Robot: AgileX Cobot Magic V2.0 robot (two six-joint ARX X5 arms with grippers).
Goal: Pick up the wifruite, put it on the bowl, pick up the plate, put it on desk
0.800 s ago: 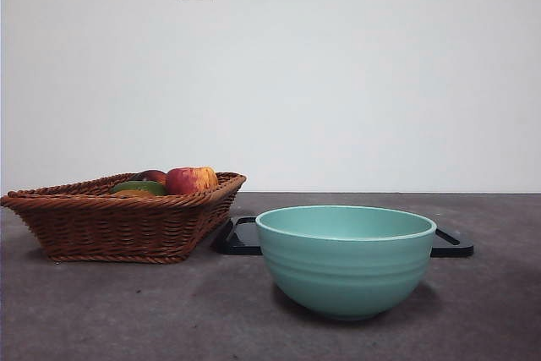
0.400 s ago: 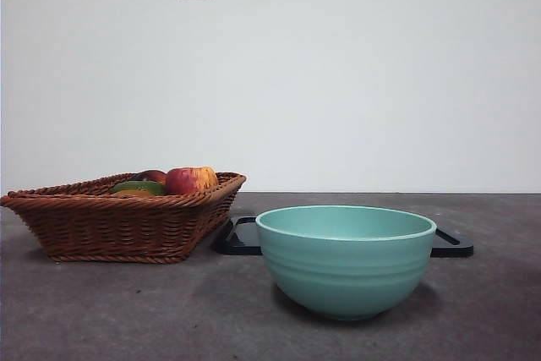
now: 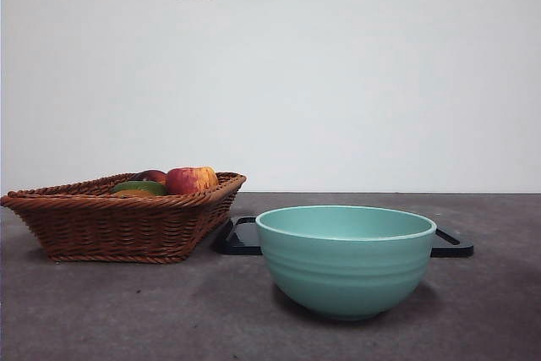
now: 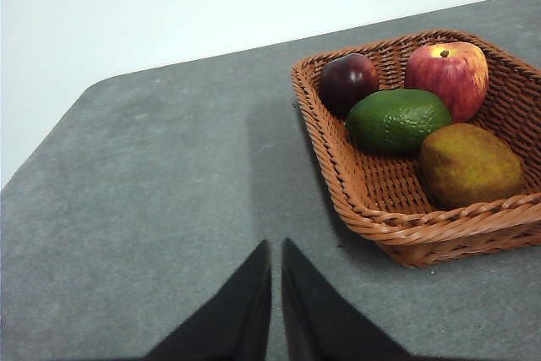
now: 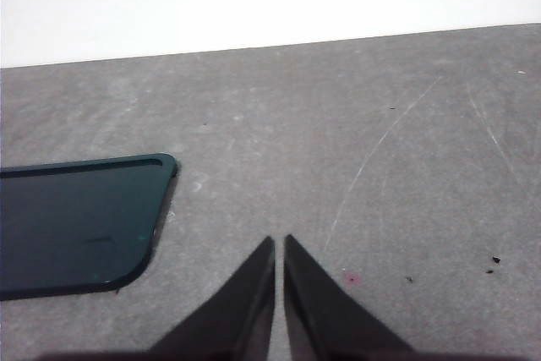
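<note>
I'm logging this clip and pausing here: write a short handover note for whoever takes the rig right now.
Left gripper: fingers shut, empty, above the desk beside the wicker basket.
Right gripper: fingers shut, empty, above the desk near the dark tray.
Basket holds a red apple, a dark plum-like fruit, an avocado and a brownish fruit.
Bowl stands in front of the tray; no fruit shows above its rim.
Done: nothing visible.
Left: fruit into bowl, then the plate step.
</note>
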